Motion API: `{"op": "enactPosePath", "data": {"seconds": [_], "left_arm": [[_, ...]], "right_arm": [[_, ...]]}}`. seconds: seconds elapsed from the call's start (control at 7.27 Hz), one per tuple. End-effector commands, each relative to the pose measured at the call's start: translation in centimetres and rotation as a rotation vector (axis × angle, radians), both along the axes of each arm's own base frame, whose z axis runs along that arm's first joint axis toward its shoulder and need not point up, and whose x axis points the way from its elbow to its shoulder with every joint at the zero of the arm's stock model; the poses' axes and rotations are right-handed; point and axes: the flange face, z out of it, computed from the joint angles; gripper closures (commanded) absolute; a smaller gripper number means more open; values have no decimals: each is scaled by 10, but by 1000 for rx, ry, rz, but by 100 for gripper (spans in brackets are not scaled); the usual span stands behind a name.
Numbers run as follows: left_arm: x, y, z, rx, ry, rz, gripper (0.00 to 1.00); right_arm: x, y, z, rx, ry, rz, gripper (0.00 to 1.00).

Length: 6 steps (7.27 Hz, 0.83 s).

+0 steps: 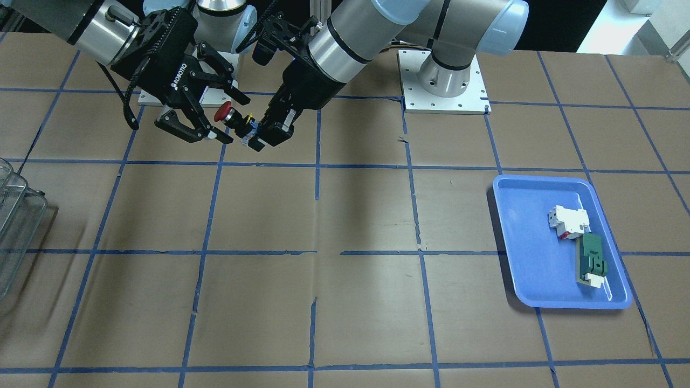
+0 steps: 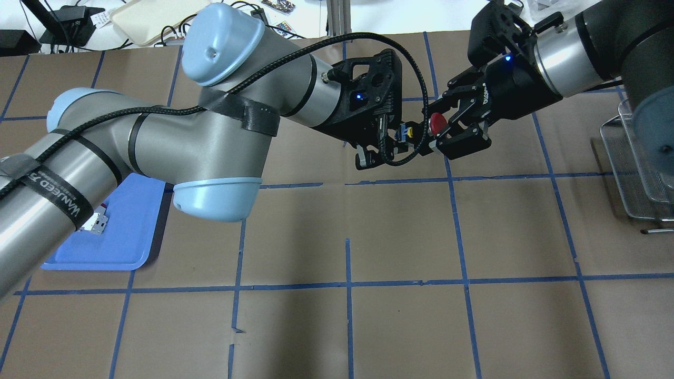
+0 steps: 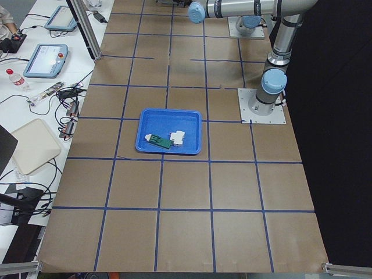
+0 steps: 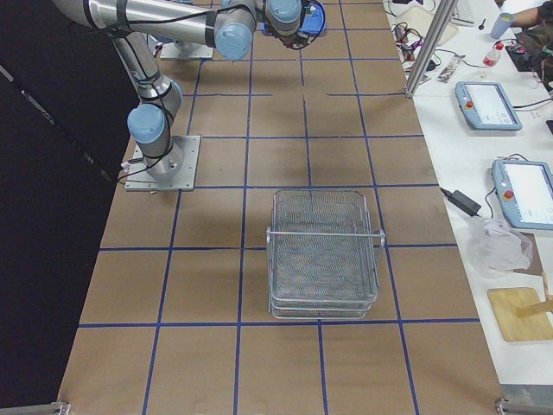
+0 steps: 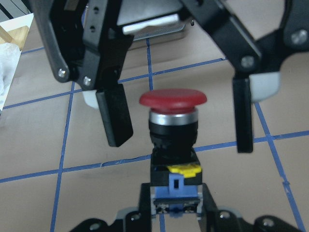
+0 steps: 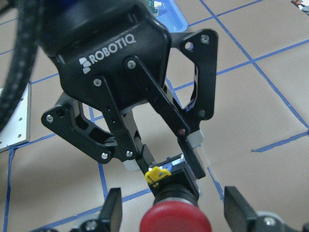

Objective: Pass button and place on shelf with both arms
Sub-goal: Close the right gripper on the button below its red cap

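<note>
- Location: the button [image 5: 173, 126] is held in mid-air above the table [image 1: 366, 302], well away from the shelf [image 4: 324, 251].
- Left gripper [image 6: 164, 162]: pinched on the blue and yellow contact block at the button's rear, with the red cap pointing away towards the other arm.
- Right gripper [image 1: 232, 119]: spread wide, with one of its fingers [image 5: 116, 118] on each side of the cap. Neither finger touches the cap.
- Handling, as judged: a small, rigid and light part. The domed cap is smooth and rounded, so pads set on it would likely slip, and it may depress under an end-on push.
- Recommended hold: across the black body or the silver collar just below the cap. That stretch is not covered by the left gripper.
- Left wrist view: shows a clear gap between each right finger and the cap. It also shows the fingers level with the collar.
- Right wrist view: shows the left pads seated on the rear block, which the other views hide.
- Overhead view: a black cable [image 2: 416, 68] loops across the hand-over and partly masks the button.
- Exterior right view: shows the shelf whole, but the grippers there are too small to judge.
- Front-facing view: shows the blue tray [image 1: 517, 253] holding a white block part [image 1: 567, 221] and a green part [image 1: 592, 261].
</note>
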Motion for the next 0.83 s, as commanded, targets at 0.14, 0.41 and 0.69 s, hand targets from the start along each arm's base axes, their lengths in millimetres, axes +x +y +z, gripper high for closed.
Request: {"op": "enactPosePath", "data": {"seconds": [0.14, 0.41, 0.69], "left_arm": [[1, 0, 0, -1, 0, 2, 100], [0, 1, 1, -2, 1, 0, 100], [1, 2, 4, -7, 1, 4, 46]], "right_arm": [[0, 1, 2, -5, 1, 0, 85], [0, 1, 2, -4, 4, 0, 100], [0, 1, 3, -6, 7, 0, 100]]}}
